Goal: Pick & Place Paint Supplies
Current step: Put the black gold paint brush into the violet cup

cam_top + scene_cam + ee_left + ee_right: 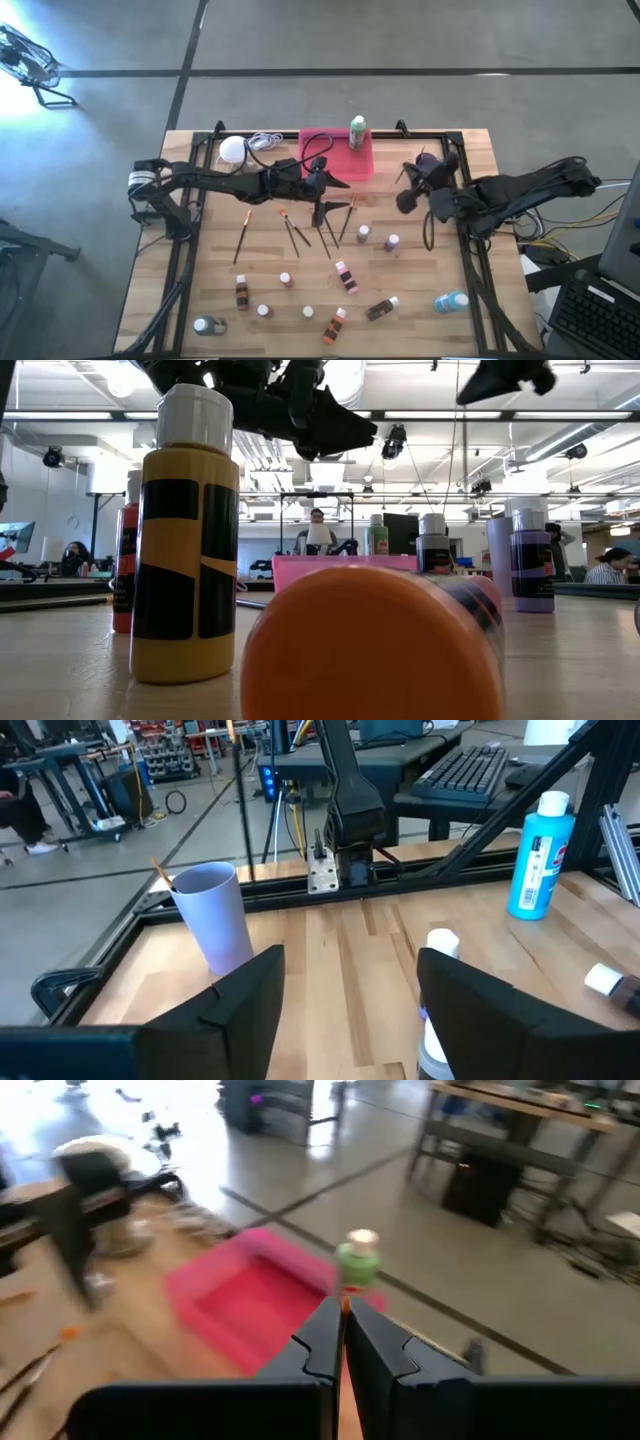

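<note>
My left gripper [340, 184] [345, 995] hangs open above the table's middle, pointing toward the right edge, with nothing between its fingers. Ahead of it stand a lavender cup [215, 915] with one brush in it, a small white-capped purple bottle [438, 948] and a blue bottle [540, 855]. My right gripper [408, 192] [343, 1320] is shut in the air near the cup [428, 160], facing the pink tray [250, 1295] and the green bottle [357, 1262]; it holds a brush. Several dark-handled brushes [300, 232] and small bottles [345, 275] rest on the table.
A white globe lamp [232, 149] with its cord sits at the far left. In the low view a yellow-and-black bottle [185, 550] stands upright and an orange one [370, 645] lies on its side at the near edge. A black frame [470, 260] borders the table.
</note>
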Controlling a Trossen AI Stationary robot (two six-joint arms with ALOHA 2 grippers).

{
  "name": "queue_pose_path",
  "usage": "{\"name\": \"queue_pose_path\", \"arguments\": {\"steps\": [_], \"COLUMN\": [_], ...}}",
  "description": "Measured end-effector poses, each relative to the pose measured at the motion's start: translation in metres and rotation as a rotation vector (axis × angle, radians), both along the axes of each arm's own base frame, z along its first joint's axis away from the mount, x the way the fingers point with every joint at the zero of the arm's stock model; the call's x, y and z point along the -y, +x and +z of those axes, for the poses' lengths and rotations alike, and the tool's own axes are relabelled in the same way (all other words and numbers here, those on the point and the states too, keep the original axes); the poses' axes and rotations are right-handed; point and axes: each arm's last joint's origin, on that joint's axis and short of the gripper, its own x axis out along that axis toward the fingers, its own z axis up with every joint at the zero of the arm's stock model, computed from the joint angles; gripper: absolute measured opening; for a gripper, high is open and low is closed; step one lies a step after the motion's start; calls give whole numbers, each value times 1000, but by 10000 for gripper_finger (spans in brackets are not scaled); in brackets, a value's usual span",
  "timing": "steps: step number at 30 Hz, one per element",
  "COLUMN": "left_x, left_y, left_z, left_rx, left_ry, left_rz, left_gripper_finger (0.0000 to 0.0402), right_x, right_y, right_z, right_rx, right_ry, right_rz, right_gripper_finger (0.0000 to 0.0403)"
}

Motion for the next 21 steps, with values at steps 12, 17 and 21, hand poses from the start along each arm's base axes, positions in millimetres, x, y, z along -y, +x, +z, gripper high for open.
{"name": "queue_pose_path", "arguments": {"steps": [12, 17, 21], "left_x": [0, 0, 0], "left_y": [0, 0, 0], "left_z": [-1, -1, -1], "left_rx": [-12, -13, -13], "left_ry": [-6, -7, -8], "left_rz": [1, 1, 1], "left_gripper_finger": [236, 236, 237], "right_x": [23, 36, 46], "right_y": [-39, -47, -51], "right_z": [21, 17, 7], "right_rx": [55, 54, 28], "right_ry": [-49, -57, -50], "right_rz": [-177, -271, -336], "right_gripper_finger": [8, 8, 8]}}
